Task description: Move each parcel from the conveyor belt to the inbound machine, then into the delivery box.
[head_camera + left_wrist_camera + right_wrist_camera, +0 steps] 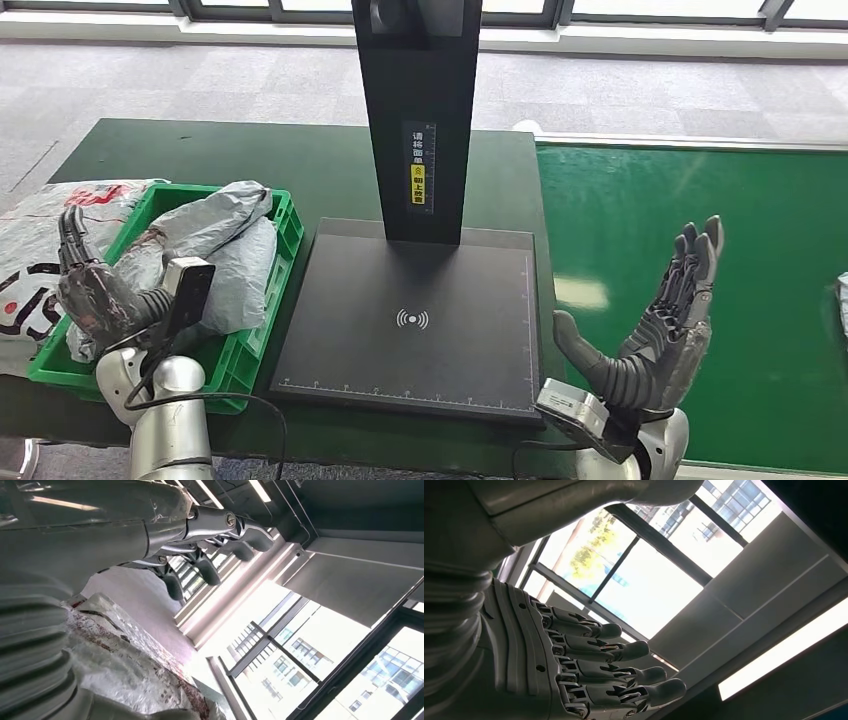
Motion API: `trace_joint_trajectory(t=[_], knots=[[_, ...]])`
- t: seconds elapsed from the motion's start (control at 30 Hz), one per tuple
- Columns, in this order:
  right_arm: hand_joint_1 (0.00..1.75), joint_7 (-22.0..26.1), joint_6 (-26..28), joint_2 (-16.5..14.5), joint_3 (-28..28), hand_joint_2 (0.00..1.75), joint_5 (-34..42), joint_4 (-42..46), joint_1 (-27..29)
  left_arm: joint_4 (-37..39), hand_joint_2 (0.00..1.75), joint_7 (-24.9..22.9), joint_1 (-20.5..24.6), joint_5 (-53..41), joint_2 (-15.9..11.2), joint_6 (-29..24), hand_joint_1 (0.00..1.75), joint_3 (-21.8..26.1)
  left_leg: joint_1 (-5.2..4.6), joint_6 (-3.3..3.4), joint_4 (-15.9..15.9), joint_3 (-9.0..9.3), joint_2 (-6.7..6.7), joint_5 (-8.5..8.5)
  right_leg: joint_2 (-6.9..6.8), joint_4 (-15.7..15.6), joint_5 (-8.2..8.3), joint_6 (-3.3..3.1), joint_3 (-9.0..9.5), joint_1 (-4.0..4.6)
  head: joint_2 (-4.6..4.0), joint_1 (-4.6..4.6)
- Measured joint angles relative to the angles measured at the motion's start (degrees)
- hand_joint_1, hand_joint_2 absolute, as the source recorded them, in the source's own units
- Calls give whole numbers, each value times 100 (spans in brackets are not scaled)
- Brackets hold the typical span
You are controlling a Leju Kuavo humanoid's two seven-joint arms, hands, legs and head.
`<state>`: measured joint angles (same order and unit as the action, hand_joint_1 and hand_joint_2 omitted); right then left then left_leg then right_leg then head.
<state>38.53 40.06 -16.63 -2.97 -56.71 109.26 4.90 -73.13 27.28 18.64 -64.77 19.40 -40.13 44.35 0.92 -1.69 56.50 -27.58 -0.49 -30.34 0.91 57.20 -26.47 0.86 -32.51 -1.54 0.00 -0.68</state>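
A green crate (250,345), the delivery box, stands at the left with crumpled grey parcels (215,250) piled in it. My left hand (85,285) is raised over the crate's left rim, fingers slightly bent and apart, holding nothing. Its wrist view has the fingers (200,565) spread above a wrinkled red-printed bag (120,665). The black inbound machine plate (410,320) lies bare in the middle. My right hand (660,320) stands upright and open at the near left edge of the green conveyor belt (690,180), palm turned toward the machine. In the right wrist view its fingers (589,665) are stretched out with nothing in them.
A black post (418,120) with a yellow label rises from the back of the plate. A white parcel with red and black print (35,240) lies outside the crate at the far left. The edge of a grey parcel (842,300) shows on the belt at the far right.
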Motion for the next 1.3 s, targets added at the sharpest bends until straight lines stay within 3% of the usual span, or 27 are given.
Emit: trace_joint_trajectory(t=[0.3,0.53,0.67,0.87,1.0,1.3], knots=[[0,-12,0,0,0,175,-9,-7,-2,-30,175,152,2,307,12,0,0,4,1,0,0,-42,0,0,0,1,0,0,0,0,0,-1],[0,-352,0,0,110,175,-173,-72,-10,-645,175,942,-240,2155,35,0,0,-151,1,0,0,-8,1,0,1,0,-1,0,-7,1,0,-1],[0,-500,0,-7,529,175,-152,-297,-129,-1134,175,1130,-592,3268,15,3,0,-1070,-1,1,2,-7,-18,0,-16,-4,-1,0,-1,0,0,1],[0,-515,1,-34,1275,175,-104,-675,-204,-1640,175,1147,-1132,3719,-124,154,0,-2852,-4,11,2,-52,-21,-8,-23,-10,-2,2,9,-4,0,1],[0,-603,0,-39,1463,175,-171,-792,-214,-1809,175,1146,-1331,3736,-163,189,0,-3392,-3,11,1,-50,-19,-8,-21,-10,-2,2,6,-2,0,1],[0,-760,1,-42,1654,175,-296,-989,-270,-1967,175,1113,-1612,3898,-224,461,0,-4098,-1,10,1,-49,-18,-7,-20,-9,-3,1,7,-1,0,1]])
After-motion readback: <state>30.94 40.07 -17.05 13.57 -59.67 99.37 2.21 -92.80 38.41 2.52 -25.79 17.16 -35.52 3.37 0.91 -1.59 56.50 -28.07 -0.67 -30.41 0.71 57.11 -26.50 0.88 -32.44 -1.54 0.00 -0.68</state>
